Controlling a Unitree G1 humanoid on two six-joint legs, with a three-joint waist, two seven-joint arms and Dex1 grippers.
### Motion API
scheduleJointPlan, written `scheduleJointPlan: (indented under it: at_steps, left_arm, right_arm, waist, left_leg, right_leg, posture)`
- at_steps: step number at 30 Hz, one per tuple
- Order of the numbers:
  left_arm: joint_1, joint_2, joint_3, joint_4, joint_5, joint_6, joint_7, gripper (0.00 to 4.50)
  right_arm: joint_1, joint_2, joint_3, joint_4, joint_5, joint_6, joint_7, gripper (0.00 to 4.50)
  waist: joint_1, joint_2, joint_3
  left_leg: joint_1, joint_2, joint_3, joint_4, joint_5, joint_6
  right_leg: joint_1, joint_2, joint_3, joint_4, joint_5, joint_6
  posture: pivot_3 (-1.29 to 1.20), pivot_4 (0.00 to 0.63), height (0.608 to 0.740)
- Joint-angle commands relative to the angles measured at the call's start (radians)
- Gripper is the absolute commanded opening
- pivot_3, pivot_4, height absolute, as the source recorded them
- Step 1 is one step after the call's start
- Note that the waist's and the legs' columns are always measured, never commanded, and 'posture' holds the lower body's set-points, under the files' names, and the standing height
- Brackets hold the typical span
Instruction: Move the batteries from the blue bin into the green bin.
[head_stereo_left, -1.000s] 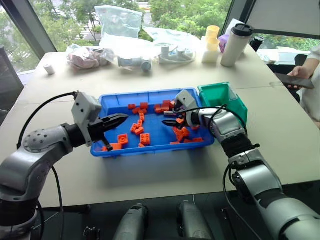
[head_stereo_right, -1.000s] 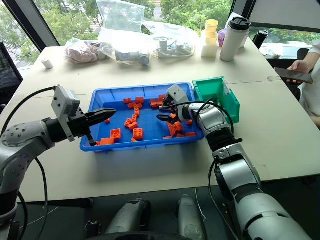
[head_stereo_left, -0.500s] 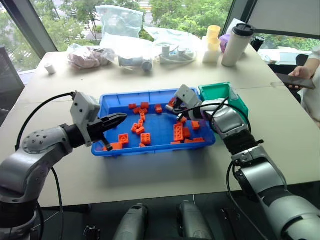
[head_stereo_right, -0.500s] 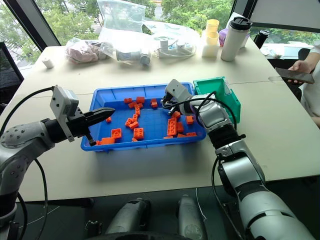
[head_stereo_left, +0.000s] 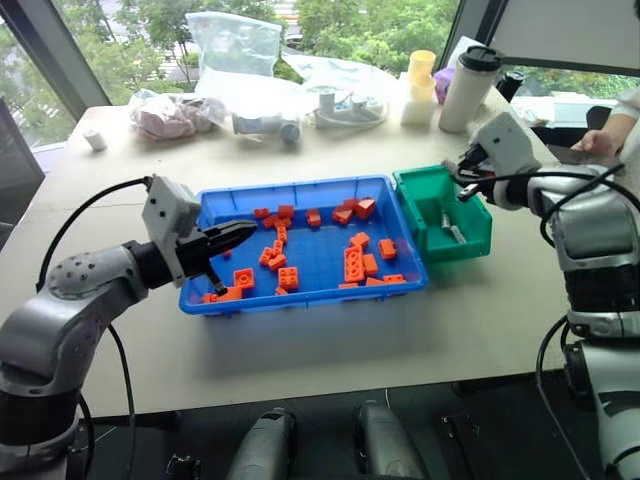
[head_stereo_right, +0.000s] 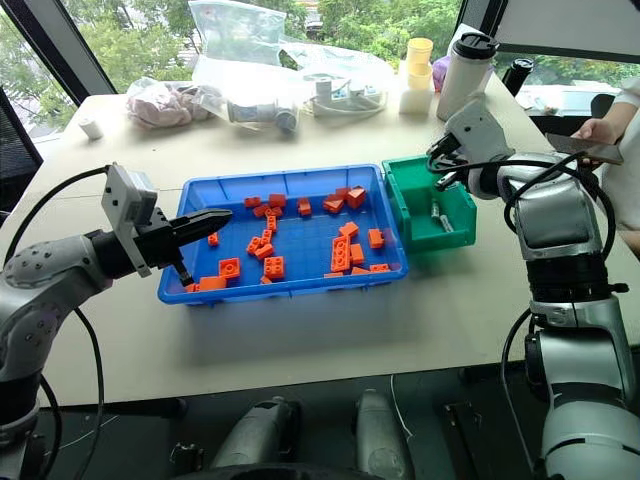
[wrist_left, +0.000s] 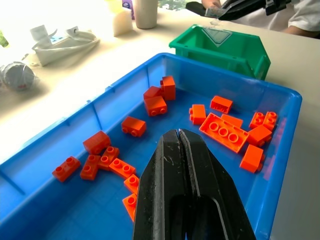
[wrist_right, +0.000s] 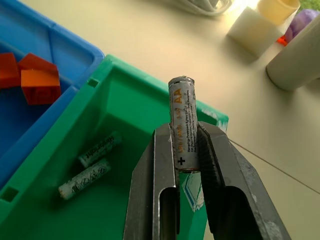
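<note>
The blue bin (head_stereo_left: 305, 298) is shown nearest on the table (head_stereo_left: 300, 340), with its long side across the view. Only orange bricks (head_stereo_left: 355, 264) are seen scattered over its floor; no battery can be made out among them. The left gripper (head_stereo_left: 243, 233) is held above the bin's left end, pointing level toward the right, and its black fingers (wrist_left: 185, 170) are pressed together with nothing between them.

The green bin (head_stereo_left: 470, 240) is set just beside the blue bin's right end wall, apparently touching it. 2 batteries (wrist_right: 92, 162) are seen lying on its floor, close together and roughly parallel, each flat on its side.

The right gripper (wrist_right: 186, 150) is held above the far right part of the green bin, tilted slightly downward. Its fingers are clamped on a third battery (wrist_right: 183, 107), which is gripped at its lower end, so that most of its length stands clear beyond the fingertips. The long axis of this battery is aligned with the fingers, and its "+" mark lies at the gripped end.

Farther back on the table, a tall white tumbler (head_stereo_left: 466, 88), a yellow cup (head_stereo_left: 421, 66) and clear plastic bags (head_stereo_left: 240, 45) are seen. A person's hand (head_stereo_left: 598, 143) with a phone is seen at the right edge.
</note>
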Motion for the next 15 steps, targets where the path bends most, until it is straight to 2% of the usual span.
scheduleJointPlan:
  at_steps: [1, 3, 6, 7, 10, 15]
  left_arm:
    - [-0.022, 0.001, -0.007, 0.003, 0.006, -0.022, -0.02, 0.0]
    - [-0.027, 0.002, -0.012, 0.009, 0.011, -0.023, -0.024, 0.0]
    - [-0.022, 0.005, -0.017, 0.007, 0.018, -0.024, -0.033, 0.0]
    - [-0.018, 0.005, -0.016, 0.004, 0.019, -0.024, -0.034, 0.0]
    - [-0.011, 0.009, -0.009, 0.0, 0.022, -0.025, -0.042, 0.0]
    - [0.002, 0.033, 0.016, -0.014, 0.014, -0.02, -0.064, 0.0]
  right_arm:
    - [0.023, 0.001, -0.008, -0.075, 0.023, -0.003, 0.014, 1.61]
    - [0.029, 0.002, -0.01, -0.081, 0.034, -0.007, 0.024, 2.54]
    - [0.018, -0.006, -0.006, -0.094, 0.033, -0.012, 0.027, 4.18]
    - [0.013, -0.01, -0.004, -0.098, 0.03, -0.014, 0.027, 4.46]
    - [0.004, -0.028, -0.016, -0.148, 0.066, -0.018, 0.08, 4.46]
    - [0.062, -0.07, -0.031, -0.363, 0.24, 0.002, 0.267, 4.46]
  waist:
    - [0.003, 0.0, 0.0]
    - [0.005, 0.0, 0.0]
    - [0.008, 0.0, 0.0]
    - [0.008, 0.0, 0.0]
    - [0.008, 0.0, 0.0]
    - [0.006, 0.0, 0.0]
  left_leg:
    - [0.0, 0.0, 0.0, 0.0, 0.0, 0.0]
    - [0.0, 0.0, 0.0, 0.001, 0.0, 0.0]
    - [0.0, 0.0, 0.0, 0.001, 0.0, 0.0]
    - [0.0, 0.0, 0.0, 0.001, 0.0, 0.0]
    - [0.0, -0.001, 0.0, 0.001, 0.0, 0.0]
    - [0.0, 0.0, -0.001, 0.0, 0.0, 0.0]
  right_leg:
    - [0.0, 0.0, 0.0, 0.0, 0.0, 0.0]
    - [0.0, 0.0, 0.0, 0.0, 0.0, 0.0]
    - [0.0, 0.0, 0.0, 0.0, 0.0, 0.0]
    - [0.0, 0.0, 0.0, 0.0, 0.0, 0.0]
    - [0.0, 0.0, 0.0, 0.0, 0.0, 0.0]
    - [0.0, 0.0, -0.001, 0.0, 0.0, 0.0]
  posture:
    - [0.0, 0.15, 0.74]
    - [0.0, 0.15, 0.74]
    - [0.0, 0.15, 0.74]
    - [0.0, 0.15, 0.74]
    - [0.0, 0.15, 0.74]
    - [0.0, 0.15, 0.74]
